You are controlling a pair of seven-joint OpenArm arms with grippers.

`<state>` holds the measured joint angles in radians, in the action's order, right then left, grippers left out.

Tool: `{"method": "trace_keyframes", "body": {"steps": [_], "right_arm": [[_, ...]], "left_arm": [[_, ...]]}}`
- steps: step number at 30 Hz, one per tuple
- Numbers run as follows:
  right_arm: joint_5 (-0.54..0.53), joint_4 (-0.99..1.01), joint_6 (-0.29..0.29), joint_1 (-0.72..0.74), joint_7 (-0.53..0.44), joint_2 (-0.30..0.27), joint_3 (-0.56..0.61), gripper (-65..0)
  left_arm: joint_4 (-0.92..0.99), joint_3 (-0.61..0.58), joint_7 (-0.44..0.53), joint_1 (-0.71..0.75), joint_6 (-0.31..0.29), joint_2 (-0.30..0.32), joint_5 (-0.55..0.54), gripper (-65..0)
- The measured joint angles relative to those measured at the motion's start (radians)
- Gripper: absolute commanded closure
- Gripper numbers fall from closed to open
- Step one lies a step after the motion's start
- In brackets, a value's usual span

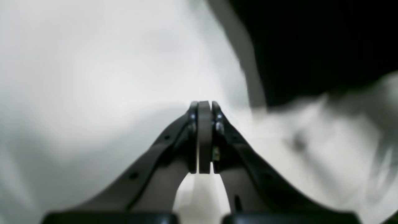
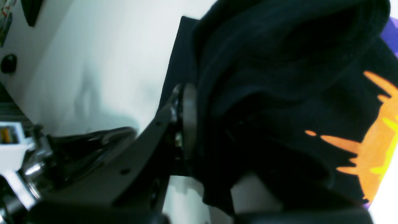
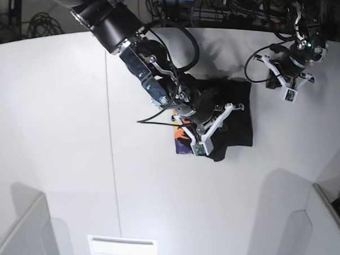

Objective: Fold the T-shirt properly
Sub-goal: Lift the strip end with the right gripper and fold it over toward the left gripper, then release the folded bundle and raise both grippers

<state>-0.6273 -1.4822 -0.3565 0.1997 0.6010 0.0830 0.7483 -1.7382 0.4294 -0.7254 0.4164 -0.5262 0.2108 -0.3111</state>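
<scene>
T-shirt [image 3: 233,116] lies bunched mid-worktop [image 3: 57,128] in the base view, right claw [image 3: 211,125] on it, left claw [image 3: 273,81] apart beyond. Left wrist view: left claw [image 1: 204,105] pressed together, holding nothing. Right wrist view: right claw [image 2: 194,102] clamped on black T-shirt [image 2: 279,77] folds, orange print showing.

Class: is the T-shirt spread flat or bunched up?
Bunched: the T-shirt lies in a compact heap, dark folds piled beside the right hand.
</scene>
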Motion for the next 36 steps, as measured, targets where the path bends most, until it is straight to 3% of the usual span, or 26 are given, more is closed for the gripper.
{"method": "trace_keyframes", "body": {"steps": [6,15,18,25,36], "right_arm": [[0.000,0.040,0.000,-0.001,0.000,0.017,0.000,0.0],[0.000,0.043,0.000,-0.002,0.000,0.019,0.000,-30.6],[0.005,0.042,-0.003,0.003,-0.006,0.017,0.051,-38.9],[0.000,0.000,-0.003,0.021,0.001,0.019,0.156,-39.8],[0.002,0.004,-0.003,0.070,-0.011,0.037,0.201,-39.8]], "left_arm": [[0.000,0.080,0.000,0.060,0.000,-0.001,0.000,0.0],[0.000,0.146,0.000,0.089,-0.002,-0.006,0.000,0.0],[0.000,0.146,0.001,0.089,-0.002,-0.005,0.000,0.0],[0.000,0.146,0.000,0.089,-0.002,-0.006,0.000,0.0],[0.000,0.174,0.004,0.082,-0.002,-0.005,-0.003,0.0]]}}
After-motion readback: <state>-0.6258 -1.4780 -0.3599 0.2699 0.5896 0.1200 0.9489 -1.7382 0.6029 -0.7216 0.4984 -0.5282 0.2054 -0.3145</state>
